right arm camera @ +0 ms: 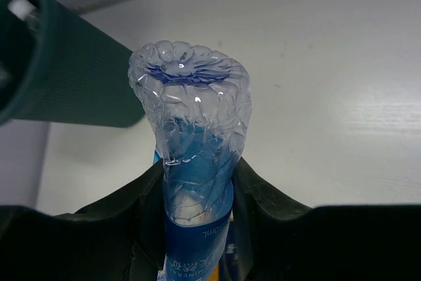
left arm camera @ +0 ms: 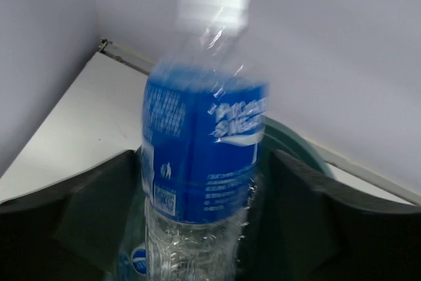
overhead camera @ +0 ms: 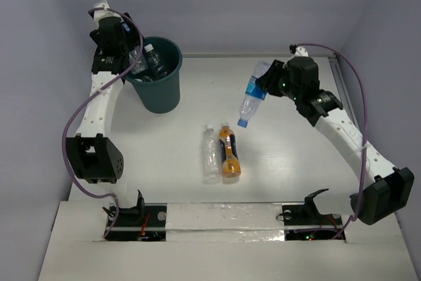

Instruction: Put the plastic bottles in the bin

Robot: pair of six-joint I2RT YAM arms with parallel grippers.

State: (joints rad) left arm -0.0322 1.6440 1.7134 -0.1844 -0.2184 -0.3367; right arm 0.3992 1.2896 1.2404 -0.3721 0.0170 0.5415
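The dark teal bin (overhead camera: 158, 87) stands at the back left with bottles (overhead camera: 155, 58) inside it. My left gripper (overhead camera: 136, 64) hangs over its rim. In the left wrist view a blue-labelled bottle (left arm camera: 204, 143) stands blurred, cap up, between the spread fingers (left arm camera: 99, 202), with a gap on its right side, above the bin's rim (left arm camera: 296, 139). My right gripper (overhead camera: 262, 83) is shut on another blue-labelled bottle (overhead camera: 251, 97), held in the air cap down, its base toward the wrist camera (right arm camera: 191, 110). A clear bottle (overhead camera: 210, 153) and an orange bottle (overhead camera: 229, 153) lie side by side mid-table.
Walls close the table on the left, back and right. The bin's side (right arm camera: 66, 77) shows at the left of the right wrist view, with a white cap (right arm camera: 20, 8) inside. Both arm bases sit at the near edge.
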